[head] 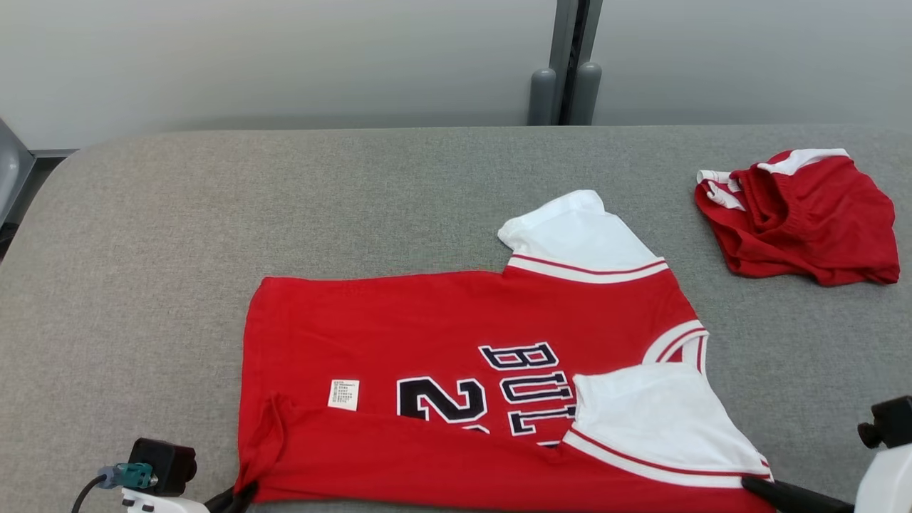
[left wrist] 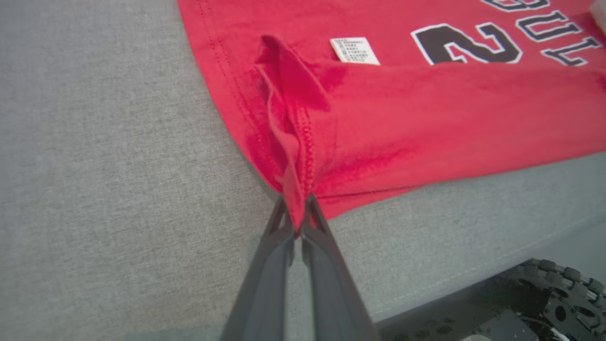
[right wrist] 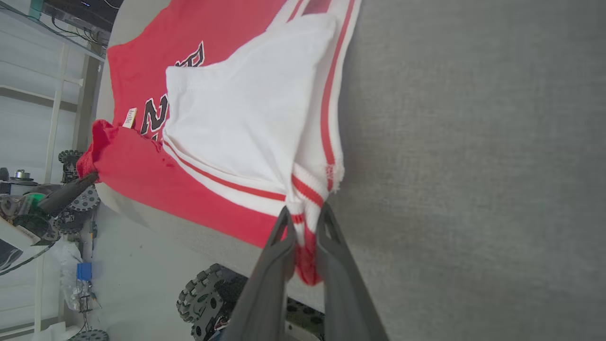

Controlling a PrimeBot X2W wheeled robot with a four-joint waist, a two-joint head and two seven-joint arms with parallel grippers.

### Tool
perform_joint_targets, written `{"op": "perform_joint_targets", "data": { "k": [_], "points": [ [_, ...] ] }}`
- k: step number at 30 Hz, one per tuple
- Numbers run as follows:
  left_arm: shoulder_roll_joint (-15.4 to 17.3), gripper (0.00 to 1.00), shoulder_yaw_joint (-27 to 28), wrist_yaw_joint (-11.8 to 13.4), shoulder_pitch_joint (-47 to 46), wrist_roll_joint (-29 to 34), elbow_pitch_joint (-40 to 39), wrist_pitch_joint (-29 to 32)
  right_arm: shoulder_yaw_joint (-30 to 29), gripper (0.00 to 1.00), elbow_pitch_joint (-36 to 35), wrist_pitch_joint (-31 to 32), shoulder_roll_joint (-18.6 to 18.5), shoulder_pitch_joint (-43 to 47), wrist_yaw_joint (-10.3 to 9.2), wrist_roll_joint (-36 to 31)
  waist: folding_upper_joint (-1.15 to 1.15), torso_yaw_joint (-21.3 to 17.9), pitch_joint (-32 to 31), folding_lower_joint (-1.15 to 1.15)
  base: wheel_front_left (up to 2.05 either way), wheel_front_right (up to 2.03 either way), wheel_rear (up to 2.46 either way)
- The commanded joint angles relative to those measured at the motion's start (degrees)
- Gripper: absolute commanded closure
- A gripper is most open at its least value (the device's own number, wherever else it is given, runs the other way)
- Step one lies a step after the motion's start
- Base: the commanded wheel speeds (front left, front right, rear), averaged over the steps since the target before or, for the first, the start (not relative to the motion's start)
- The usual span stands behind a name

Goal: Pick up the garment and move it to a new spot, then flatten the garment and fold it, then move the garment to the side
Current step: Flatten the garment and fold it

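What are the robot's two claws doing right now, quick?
Left gripper: closed on the jersey, at a red hem corner.
Right gripper: closed on the jersey, by the white sleeve.

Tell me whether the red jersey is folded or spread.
Partly folded: the jersey has its near edge turned up over its printed number and lettering.

Label (head: pixel 343 394) txt unreadable; jersey (head: pixel 427 313) no. prob. half-covered.

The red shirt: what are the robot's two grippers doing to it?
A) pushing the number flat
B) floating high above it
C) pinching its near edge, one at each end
C: the left gripper is shut on a hem corner of the red shirt, the right gripper on its sleeve end.
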Motion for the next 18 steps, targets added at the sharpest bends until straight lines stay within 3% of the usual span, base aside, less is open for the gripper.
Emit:
{"op": "perform_joint_targets", "data": {
  "k": [1,7,14,16,17,18],
  "points": [
    [1.1,1.00,0.2,0.7,0.8,-0.4,-0.1,0.5,0.1,1.00,-0.8,-0.7,-1.6,1.0,-0.01,0.5,0.00,-0.1,0.1,0.00,0.00,0.00,0.00],
    [2.6,1.00,-0.1,1.8,1.4,-0.9,-1.5,2.2,1.2,1.00,-5.1,-2.5,-4.9,3.1,-0.01,1.2,0.00,-0.7,0.2,0.00,0.00,0.00,0.00],
    [4.5,1.00,-0.5,2.9,2.5,-1.8,-4.4,5.1,2.0,0.98,-5.1,-1.8,-5.8,3.0,-0.01,0.6,0.00,-1.4,0.2,0.00,0.00,0.00,0.00],
    [4.7,1.00,-0.6,3.1,2.7,-2.2,-5.2,5.7,2.2,0.56,-4.6,-1.5,-5.3,2.7,-0.01,0.5,0.00,-1.4,0.3,0.00,0.00,0.00,0.00],
    [4.7,1.00,-0.6,3.2,2.7,-2.3,-5.5,5.9,2.2,0.24,-4.4,-1.5,-5.0,2.5,-0.01,0.4,0.00,-1.4,0.4,0.00,0.00,0.00,0.00],
    [4.7,1.00,-0.6,3.2,2.7,-2.3,-5.5,5.9,2.2,0.24,-4.4,-1.5,-5.0,2.5,-0.01,0.4,0.00,-1.4,0.4,0.00,0.00,0.00,0.00]
  ]
}}
